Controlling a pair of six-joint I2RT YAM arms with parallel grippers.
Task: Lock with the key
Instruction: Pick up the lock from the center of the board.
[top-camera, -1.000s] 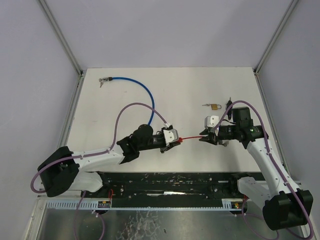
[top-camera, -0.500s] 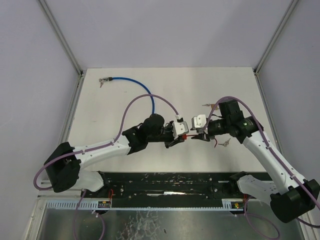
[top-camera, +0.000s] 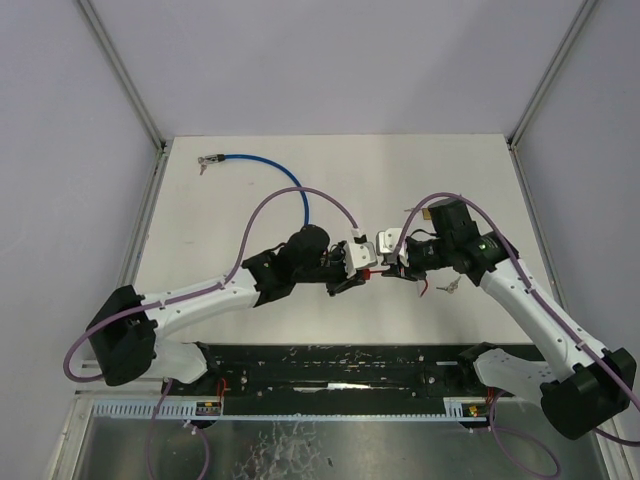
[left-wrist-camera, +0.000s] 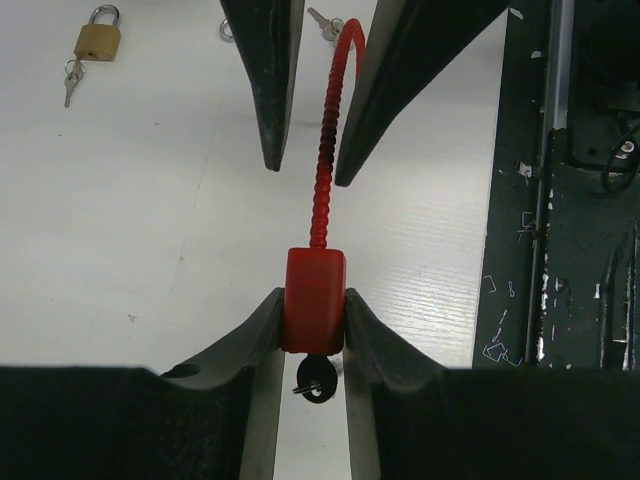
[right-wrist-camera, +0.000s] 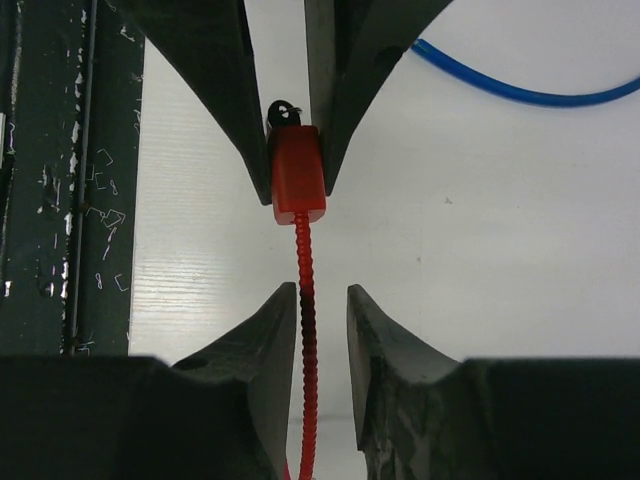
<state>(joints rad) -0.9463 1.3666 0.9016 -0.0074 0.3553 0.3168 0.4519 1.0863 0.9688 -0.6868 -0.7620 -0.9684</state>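
A red lock body (left-wrist-camera: 313, 300) is clamped between the fingers of my left gripper (left-wrist-camera: 313, 295), held above the table. A black key (left-wrist-camera: 317, 378) sticks out of the body's rear end. The lock's ribbed red cable (left-wrist-camera: 322, 170) runs forward between the fingers of my right gripper (right-wrist-camera: 322, 292). Those fingers stand slightly apart. The cable (right-wrist-camera: 305, 300) lies against the left finger, with a gap on the other side. In the top view the left gripper (top-camera: 357, 272) and right gripper (top-camera: 395, 270) face each other tip to tip, the lock (top-camera: 372, 273) between them.
A brass padlock (left-wrist-camera: 97, 40) with keys lies on the white table beyond the grippers. A blue cable (top-camera: 290, 180) curves from the far left corner toward the left arm. Loose keys (top-camera: 447, 287) lie under the right arm. A black rail (top-camera: 350, 365) runs along the near edge.
The two grippers have closed the distance, the right one sliding left along the red cable toward the lock body. Its jaws widened briefly and narrowed again. The left still grips the lock.
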